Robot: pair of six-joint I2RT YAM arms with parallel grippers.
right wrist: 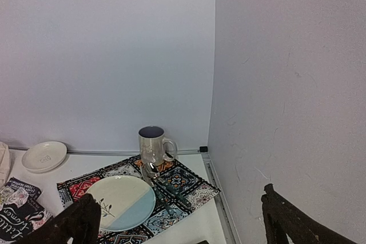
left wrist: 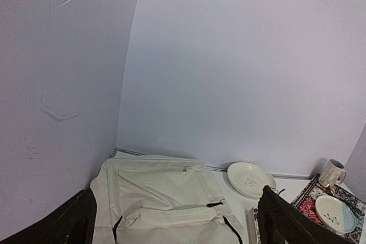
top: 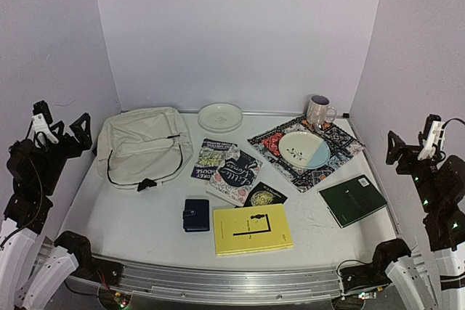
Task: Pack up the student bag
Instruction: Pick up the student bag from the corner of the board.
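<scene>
The bag (top: 144,147) is seen as a soft cream backpack, laid flat on the far left part of the table (top: 145,230), close to the left wall. Its fabric is slack and lightly creased. Black zipper lines are drawn across its upper face, one curving along its right side, and a black strap end (top: 147,184) is stuck out at its near edge. Whether the zippers are closed cannot be told. A book (top: 213,157) is laid just beside its right edge, and a white plate (top: 220,116) is set near its far right corner, against the back wall.

The left arm (top: 29,172) is raised at the table's left edge. The left gripper (top: 62,125) is held in the air just beside the bag and is pointed toward the back wall. Its fingers (left wrist: 63,224) are spread wide apart and nothing is gripped; in the left wrist view the bag is framed between them.

The right arm (top: 439,194) is raised in a matching pose at the right edge, well apart from the bag. The right gripper (top: 413,139) is likewise spread wide, its fingers (right wrist: 291,221) clamped on nothing. In its wrist view a placemat (right wrist: 189,184) is seen below, with a mug (right wrist: 152,146), a spoon (right wrist: 151,170) and a half-blue plate (right wrist: 121,202) on it.
</scene>
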